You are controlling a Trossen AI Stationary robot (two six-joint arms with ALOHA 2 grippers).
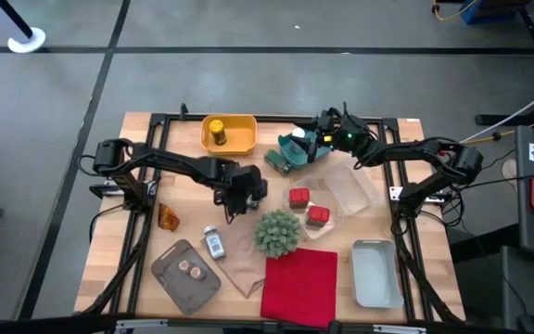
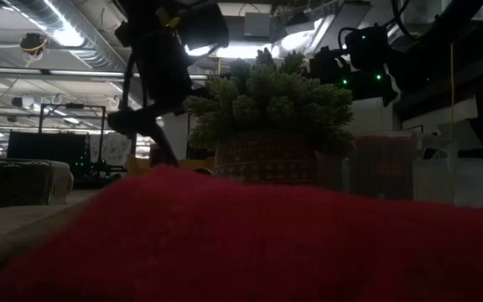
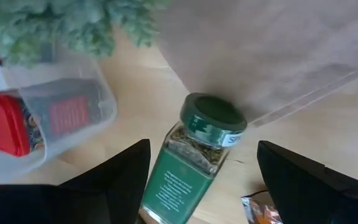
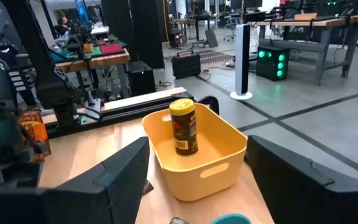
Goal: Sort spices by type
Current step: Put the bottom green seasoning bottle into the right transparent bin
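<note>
My left gripper (image 1: pixel 234 197) hangs open over the table's middle, left of the plant ball. In the left wrist view its two fingers stand on either side of a green jar (image 3: pixel 188 163) with a dark green cap (image 3: pixel 215 117), which lies tilted on the wood; no touch shows. My right gripper (image 1: pixel 315 139) is open and holds nothing, above a teal container (image 1: pixel 290 153) near the far edge. Its wrist view shows a yellow bin (image 4: pixel 194 155) with a yellow-capped jar (image 4: pixel 183 126) standing upright in it. Two red tins (image 1: pixel 308 206), a white-capped jar (image 1: pixel 213 244) and an orange packet (image 1: pixel 167 217) lie around.
A clear tub (image 3: pixel 61 118) holds the red tins beside the spiky plant ball (image 1: pixel 278 232). A red cloth (image 1: pixel 299 286) lies at the near edge, with a grey tray (image 1: pixel 375 272) to its right. A grey plate (image 1: pixel 185 276) bears small brown discs. A clear lid (image 1: pixel 350 190) lies right of centre.
</note>
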